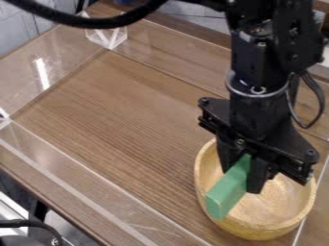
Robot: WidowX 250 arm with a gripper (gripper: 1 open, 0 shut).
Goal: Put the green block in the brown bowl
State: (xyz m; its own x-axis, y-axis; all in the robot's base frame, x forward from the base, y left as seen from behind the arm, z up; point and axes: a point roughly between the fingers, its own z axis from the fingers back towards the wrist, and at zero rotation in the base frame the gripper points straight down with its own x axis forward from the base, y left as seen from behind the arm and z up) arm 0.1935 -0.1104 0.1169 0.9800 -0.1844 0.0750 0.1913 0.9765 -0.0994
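Note:
A bright green block [230, 189] hangs tilted over the brown bowl [306, 213], its lower end down near the bowl's left inner wall. My gripper [251, 171] is shut on the block's upper end, and its black fingers [266, 174] reach down into the bowl from above. The large black arm body [264, 67] rises above the bowl and hides the bowl's far rim. Whether the block touches the bowl's floor I cannot tell.
The bowl sits at the front right of a wooden tabletop [115, 106]. Clear acrylic walls [52, 144] run along the table's left and front edges. A clear triangular piece [107, 36] stands at the back left.

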